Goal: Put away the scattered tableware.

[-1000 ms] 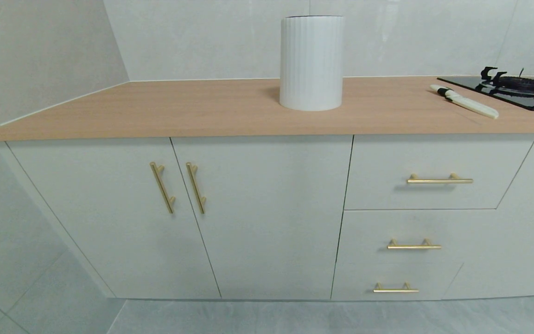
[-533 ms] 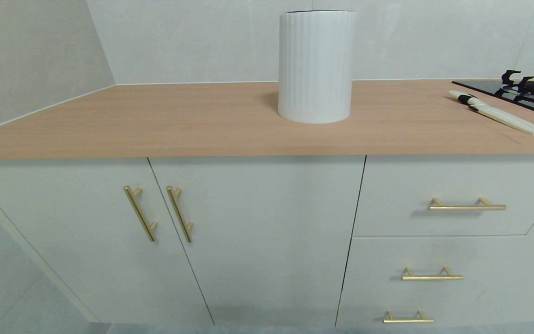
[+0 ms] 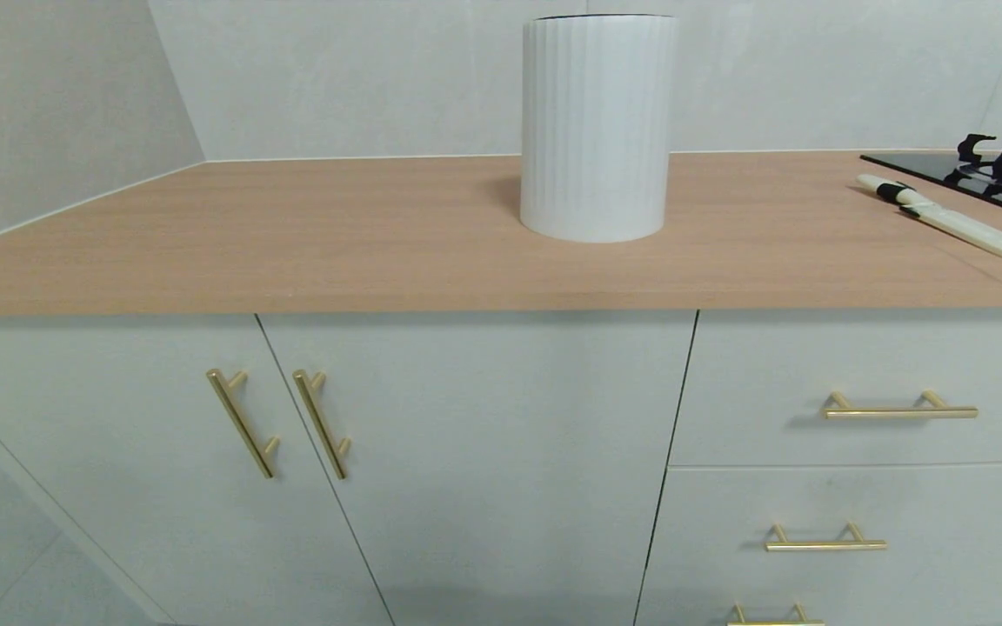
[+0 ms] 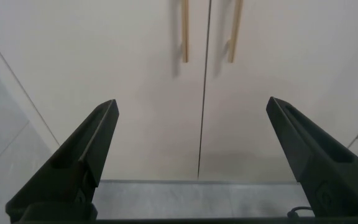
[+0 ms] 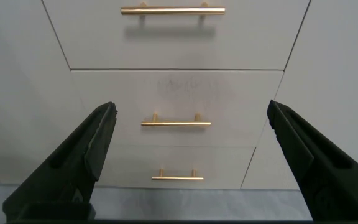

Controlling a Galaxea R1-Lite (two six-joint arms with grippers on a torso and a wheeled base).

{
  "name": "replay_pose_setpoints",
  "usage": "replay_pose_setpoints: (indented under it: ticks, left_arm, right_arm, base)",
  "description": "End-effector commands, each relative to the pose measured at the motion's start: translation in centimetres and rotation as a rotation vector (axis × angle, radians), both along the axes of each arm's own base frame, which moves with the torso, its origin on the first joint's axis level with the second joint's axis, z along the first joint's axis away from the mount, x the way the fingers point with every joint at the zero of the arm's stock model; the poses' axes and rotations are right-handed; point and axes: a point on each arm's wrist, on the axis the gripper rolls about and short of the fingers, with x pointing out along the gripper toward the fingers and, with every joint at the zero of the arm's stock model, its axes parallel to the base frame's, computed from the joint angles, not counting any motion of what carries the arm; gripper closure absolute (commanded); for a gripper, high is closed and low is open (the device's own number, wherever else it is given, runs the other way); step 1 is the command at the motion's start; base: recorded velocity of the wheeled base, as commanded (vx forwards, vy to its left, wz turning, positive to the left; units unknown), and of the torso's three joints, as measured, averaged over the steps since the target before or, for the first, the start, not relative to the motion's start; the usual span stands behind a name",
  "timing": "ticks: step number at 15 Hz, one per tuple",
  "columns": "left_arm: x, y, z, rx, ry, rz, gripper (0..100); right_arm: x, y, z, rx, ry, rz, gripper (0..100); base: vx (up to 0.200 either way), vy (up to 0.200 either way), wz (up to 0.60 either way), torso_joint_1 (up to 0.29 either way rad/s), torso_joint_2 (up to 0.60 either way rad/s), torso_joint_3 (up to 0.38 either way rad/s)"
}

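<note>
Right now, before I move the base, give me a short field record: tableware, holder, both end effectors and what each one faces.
tableware: knife, lying flat on the countertop, beside the stove
holder: white ribbed container, upright, mid-counter, apart from the knife
left end effector: open, empty, facing the double cabinet doors
right end effector: open, empty, facing the drawers
</note>
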Motion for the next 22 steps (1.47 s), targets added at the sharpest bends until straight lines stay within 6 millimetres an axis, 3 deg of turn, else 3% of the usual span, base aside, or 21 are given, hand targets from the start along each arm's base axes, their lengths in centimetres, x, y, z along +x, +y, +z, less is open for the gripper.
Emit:
replay_pose_setpoints:
  ticks: [1,4,15,22]
  left_arm:
    - [0.00,0.00,0.00,0.000,0.000,0.000,0]
    - [0.00,0.00,0.00,-0.001,0.000,0.000,0]
    - [0.00,0.00,0.00,-0.003,0.000,0.000,0]
    - [0.00,0.00,0.00,-0.003,0.000,0.000,0]
  right_arm:
    - [0.01,0.00,0.00,0.000,0.002,0.002,0]
    - [0.01,0.00,0.00,0.000,0.002,0.000,0]
    - [0.01,0.00,0.00,0.000,0.002,0.002,0]
    - [0.01,0.00,0.00,0.000,0.002,0.000,0]
  base:
    - [0.000,-0.200,0.00,0.002,0.00,0.007]
    - [0.000,-0.200,0.00,-0.001,0.00,0.004]
    - [0.000,0.000,0.00,0.000,0.00,0.000]
    - [0.171,0.000,0.00,-0.001,0.00,0.002]
